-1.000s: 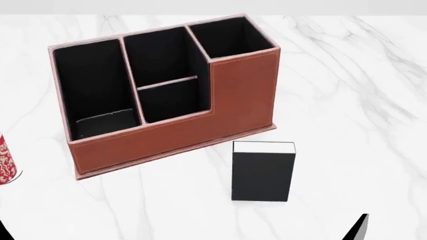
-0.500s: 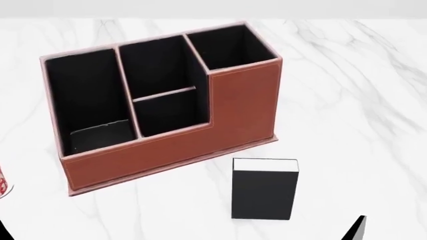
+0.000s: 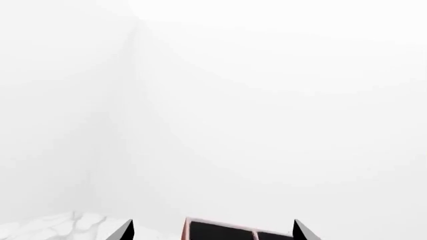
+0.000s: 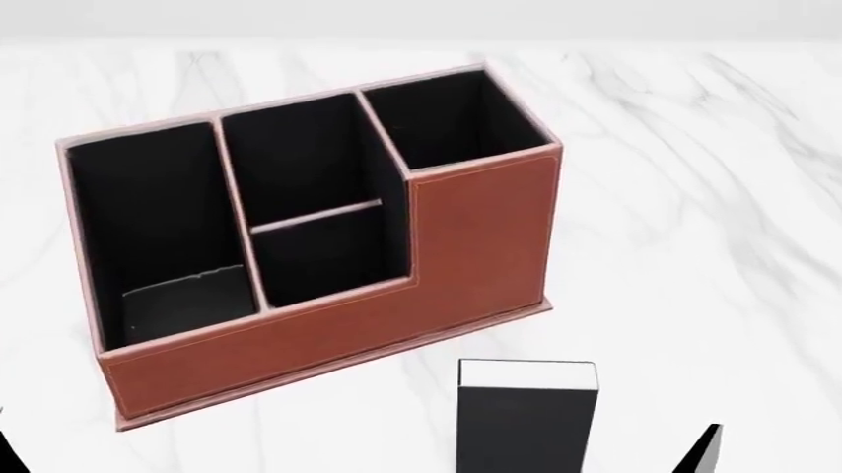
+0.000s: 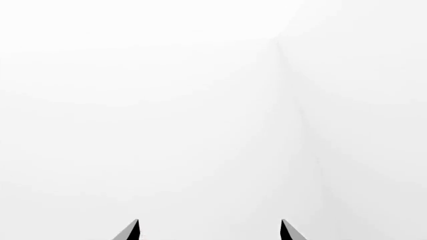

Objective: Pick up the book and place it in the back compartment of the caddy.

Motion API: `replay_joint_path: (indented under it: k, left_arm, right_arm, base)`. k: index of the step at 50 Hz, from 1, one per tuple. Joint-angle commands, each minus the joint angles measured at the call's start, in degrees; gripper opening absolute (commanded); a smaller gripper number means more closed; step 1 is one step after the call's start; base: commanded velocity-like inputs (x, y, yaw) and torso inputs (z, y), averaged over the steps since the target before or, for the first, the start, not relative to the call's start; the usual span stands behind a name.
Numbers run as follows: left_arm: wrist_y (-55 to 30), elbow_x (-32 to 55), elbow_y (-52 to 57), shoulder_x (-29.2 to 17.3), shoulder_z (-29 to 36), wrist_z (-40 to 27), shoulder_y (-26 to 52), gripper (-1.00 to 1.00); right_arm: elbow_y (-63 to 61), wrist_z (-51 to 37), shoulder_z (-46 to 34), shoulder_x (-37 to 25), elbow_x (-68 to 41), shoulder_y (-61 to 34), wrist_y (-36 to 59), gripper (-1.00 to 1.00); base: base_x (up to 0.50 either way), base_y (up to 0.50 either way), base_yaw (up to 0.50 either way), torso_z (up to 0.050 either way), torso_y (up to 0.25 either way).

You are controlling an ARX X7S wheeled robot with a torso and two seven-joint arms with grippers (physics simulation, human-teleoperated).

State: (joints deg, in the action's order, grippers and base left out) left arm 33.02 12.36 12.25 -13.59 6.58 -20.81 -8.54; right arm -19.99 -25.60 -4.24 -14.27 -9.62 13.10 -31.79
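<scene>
Caddy (image 4: 329, 325) sits on the bench (image 4: 697, 197), its back compartment (image 4: 296, 163) holding nothing, book (image 4: 524, 419) upright just outside, left tool (image 3: 210, 232) and right tool (image 5: 208, 232) both spread open.

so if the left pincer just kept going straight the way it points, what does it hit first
Probably the caddy: its rim shows low between the open left pincer fingertips in the left wrist view. Depth is unclear, and the pincer may pass above it toward the blank white backdrop.
</scene>
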Motion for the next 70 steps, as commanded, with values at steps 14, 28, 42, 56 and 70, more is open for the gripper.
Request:
replay_joint_path:
  k: [14,28,42,56,70]
  left_arm:
    - [0.14,0.18,0.08,-0.49,0.40,-0.59,-0.01,1.00]
    - [0.39,0.22,-0.14,-0.72,0.73,-0.76,0.03,1.00]
    - [0.43,0.10,-0.49,-0.86,1.08,-1.00,0.35,1.00]
    - [0.51,0.02,-0.49,-1.07,1.30,-1.32,0.33,1.00]
    - [0.58,0.07,-0.48,-1.32,1.50,-1.61,0.32,1.00]
  right_arm:
    - [0.25,-0.57,-0.46,-0.43,0.00,-0.21,-0.02,1.00]
    - [0.24,-0.81,-0.72,-0.75,-0.12,-0.18,-0.09,1.00]
    - [0.39,-1.20,-0.91,-1.00,-0.83,-0.47,0.34,1.00]
    - [0.45,-1.43,-1.09,-1.17,-0.09,-0.33,-0.25,1.00]
    - [0.45,-1.53,-1.31,-1.46,-0.10,-0.24,-0.96,1.00]
  base:
    - [0.17,0.00,0.00,0.000,0.000]
    - [0.17,0.00,0.00,0.000,0.000]
    - [0.09,0.00,0.00,0.000,0.000]
    - [0.00,0.00,0.00,0.000,0.000]
    - [0.00,0.00,0.00,0.000,0.000]
